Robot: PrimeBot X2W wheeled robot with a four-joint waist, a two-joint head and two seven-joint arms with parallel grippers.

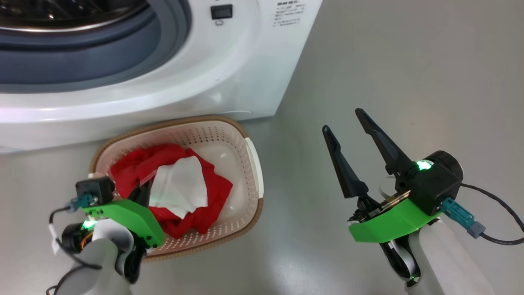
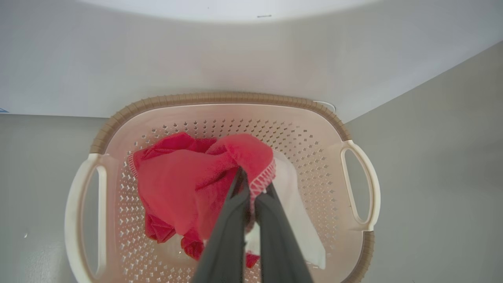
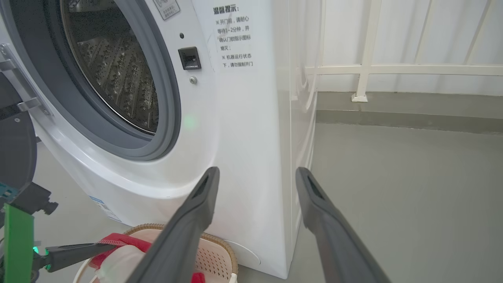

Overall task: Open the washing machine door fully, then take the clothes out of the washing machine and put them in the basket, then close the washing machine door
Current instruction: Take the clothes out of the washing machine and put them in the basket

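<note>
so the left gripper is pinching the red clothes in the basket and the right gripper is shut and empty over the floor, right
Not quite. The right gripper is open, not shut: the head view shows its fingers spread wide apart with nothing between them. The rest stands: the left gripper is shut on the red clothes in the basket.

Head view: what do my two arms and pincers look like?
Both match: pale forearms, a bright green bracket at each wrist, a black camera block, a green light, a teal plug and a black cable. The right pincer and left pincer have two long, dark, tapering fingers.
</note>
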